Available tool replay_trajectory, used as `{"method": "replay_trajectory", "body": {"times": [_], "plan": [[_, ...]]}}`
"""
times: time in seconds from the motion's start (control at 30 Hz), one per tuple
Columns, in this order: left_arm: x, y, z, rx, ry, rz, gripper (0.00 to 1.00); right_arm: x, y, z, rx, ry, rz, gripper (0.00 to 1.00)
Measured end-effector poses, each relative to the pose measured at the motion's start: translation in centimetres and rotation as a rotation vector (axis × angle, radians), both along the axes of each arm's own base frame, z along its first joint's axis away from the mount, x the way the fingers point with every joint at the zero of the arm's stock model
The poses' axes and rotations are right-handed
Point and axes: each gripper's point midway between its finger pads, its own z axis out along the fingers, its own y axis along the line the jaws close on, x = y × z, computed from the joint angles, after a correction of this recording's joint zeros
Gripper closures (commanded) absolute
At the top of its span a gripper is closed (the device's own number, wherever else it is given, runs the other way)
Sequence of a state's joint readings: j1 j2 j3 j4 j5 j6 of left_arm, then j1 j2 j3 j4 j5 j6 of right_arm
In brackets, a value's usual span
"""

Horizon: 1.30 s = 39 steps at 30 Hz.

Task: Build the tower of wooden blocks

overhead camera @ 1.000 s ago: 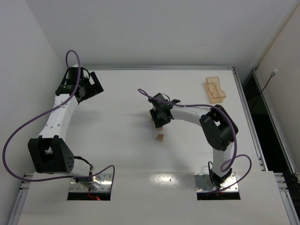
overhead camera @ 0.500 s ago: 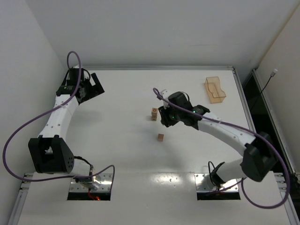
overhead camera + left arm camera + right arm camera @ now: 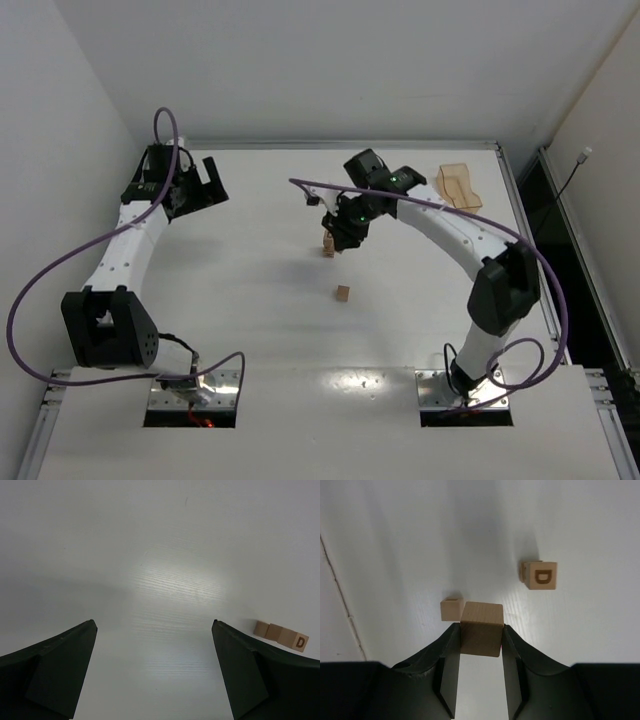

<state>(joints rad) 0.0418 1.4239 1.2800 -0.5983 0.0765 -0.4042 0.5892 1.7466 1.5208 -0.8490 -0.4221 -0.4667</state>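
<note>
Nearest the arm bases we note a loose cube lying alone on the white table. Just beyond it stands the tower, a short stack of wooden cubes, with a dark letter D on the top face. The right gripper hangs above the table close by the tower. Its jaws are partly closed and pinch a plain cube between the fingertips, clear of the stack. Farther right we see a tan tray. At the far left the left gripper hovers with its jaws spread wide and nothing in them.
</note>
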Motion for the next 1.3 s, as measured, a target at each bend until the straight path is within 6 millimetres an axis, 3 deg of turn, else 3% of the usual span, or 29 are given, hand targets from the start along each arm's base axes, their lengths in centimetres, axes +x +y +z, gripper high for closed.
{"method": "replay_trajectory", "body": {"times": [0.17, 0.3, 0.5, 0.63, 1.1, 1.3], "plan": [[0.2, -0.3, -0.6, -0.003, 0.015, -0.019, 0.01, 2.6, 0.1, 3.2, -0.004, -0.065, 0.046, 1.0], [0.4, -0.4, -1.0, -0.01, 0.026, -0.028, 0.01, 4.4, 0.5, 4.0, -0.02, -0.083, 0.081, 1.0], [0.4, -0.8, -1.0, -0.024, 0.026, -0.044, 0.01, 5.6, 0.3, 2.2, -0.089, -0.031, 0.093, 0.98], [0.3, -1.1, -1.0, -0.037, 0.026, -0.057, 0.01, 7.5, 1.0, 1.5, -0.099, -0.023, 0.088, 0.98], [0.5, -1.5, -1.3, -0.054, 0.03, -0.075, 0.01, 7.9, 0.8, 0.2, -0.141, 0.004, 0.08, 0.96], [0.6, -1.6, -1.4, -0.056, 0.031, -0.077, 0.01, 7.8, 1.0, -1.4, -0.159, 0.035, 0.088, 0.96]]}}
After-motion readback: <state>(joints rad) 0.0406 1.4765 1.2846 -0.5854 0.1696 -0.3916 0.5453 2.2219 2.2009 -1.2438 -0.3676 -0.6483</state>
